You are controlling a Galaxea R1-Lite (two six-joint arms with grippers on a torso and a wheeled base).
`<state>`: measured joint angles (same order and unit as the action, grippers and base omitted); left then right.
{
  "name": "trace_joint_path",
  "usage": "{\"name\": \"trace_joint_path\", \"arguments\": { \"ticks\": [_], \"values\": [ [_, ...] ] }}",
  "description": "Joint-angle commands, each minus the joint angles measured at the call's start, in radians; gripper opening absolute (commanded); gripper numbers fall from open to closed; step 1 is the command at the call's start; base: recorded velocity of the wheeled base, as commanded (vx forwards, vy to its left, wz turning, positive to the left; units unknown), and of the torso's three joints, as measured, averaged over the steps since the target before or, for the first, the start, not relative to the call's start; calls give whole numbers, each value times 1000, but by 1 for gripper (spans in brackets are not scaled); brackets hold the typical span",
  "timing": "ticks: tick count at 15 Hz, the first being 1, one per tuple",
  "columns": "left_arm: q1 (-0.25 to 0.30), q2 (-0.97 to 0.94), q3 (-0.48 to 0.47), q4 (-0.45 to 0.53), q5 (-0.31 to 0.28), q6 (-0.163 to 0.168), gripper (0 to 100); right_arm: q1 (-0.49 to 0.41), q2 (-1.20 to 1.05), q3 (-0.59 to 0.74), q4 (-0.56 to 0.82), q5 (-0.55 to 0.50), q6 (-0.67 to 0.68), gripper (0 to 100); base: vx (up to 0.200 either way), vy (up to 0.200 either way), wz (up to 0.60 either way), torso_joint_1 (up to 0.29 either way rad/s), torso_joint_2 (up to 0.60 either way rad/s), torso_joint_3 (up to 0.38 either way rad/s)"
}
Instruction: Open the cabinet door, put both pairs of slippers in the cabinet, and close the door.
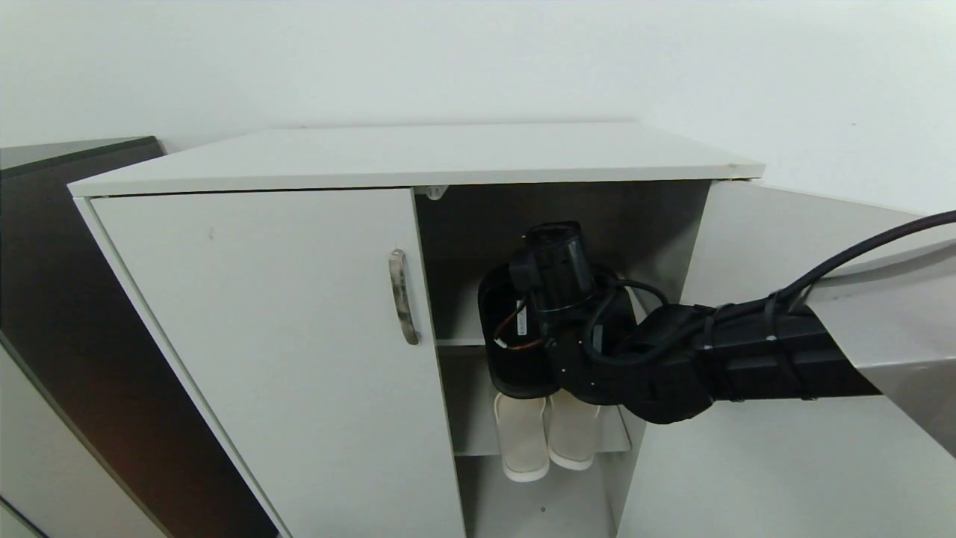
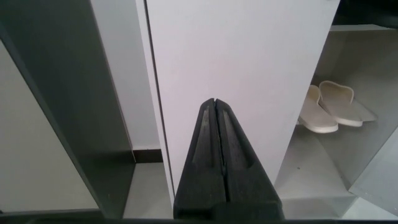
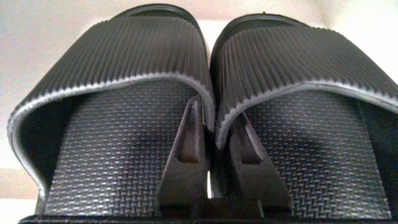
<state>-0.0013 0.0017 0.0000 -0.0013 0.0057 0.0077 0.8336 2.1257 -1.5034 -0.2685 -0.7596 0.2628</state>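
The white cabinet [image 1: 418, 157] has its left door [image 1: 261, 336] closed and its right door [image 1: 747, 463] swung wide open. My right gripper [image 3: 214, 143] is shut on the pair of black slippers [image 1: 515, 359], one finger inside each, pinching the two inner strap edges [image 3: 214, 106] together. It holds them in the opening at the level of the upper shelf [image 1: 457, 342]. A pair of white slippers [image 1: 545, 437] lies side by side on the lower shelf, heels toward me. My left gripper [image 2: 214, 106] is shut and empty, low in front of the closed door [image 2: 236, 56].
A metal handle [image 1: 402, 297] sits on the closed door's inner edge. A dark cabinet [image 1: 67, 299] stands a gap away from the white cabinet's left side. A white wall runs behind. The bottom compartment [image 1: 538, 501] is bare.
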Motion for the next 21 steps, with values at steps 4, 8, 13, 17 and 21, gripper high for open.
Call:
{"name": "trace_joint_path", "arguments": {
  "ticks": [4, 8, 13, 17, 21],
  "values": [
    [0, 0, 0, 0, 0, 0, 0, -48, 92, -153, 5, 8, -50, 0, 0, 0, 0, 0, 0, 0],
    [1, 0, 0, 0, 0, 0, 0, -76, 143, -253, 32, 9, -71, 0, 0, 0, 0, 0, 0, 0],
    [1, 0, 0, 0, 2, 2, 0, -82, 160, -262, 34, 9, -71, 0, 0, 0, 0, 0, 0, 0],
    [1, 0, 0, 0, 3, 2, 0, -84, 166, -262, 34, 9, -71, 0, 0, 0, 0, 0, 0, 0],
    [1, 0, 0, 0, 3, 2, 0, -84, 166, -261, 35, 9, -71, 0, 0, 0, 0, 0, 0, 0]
  ]
}}
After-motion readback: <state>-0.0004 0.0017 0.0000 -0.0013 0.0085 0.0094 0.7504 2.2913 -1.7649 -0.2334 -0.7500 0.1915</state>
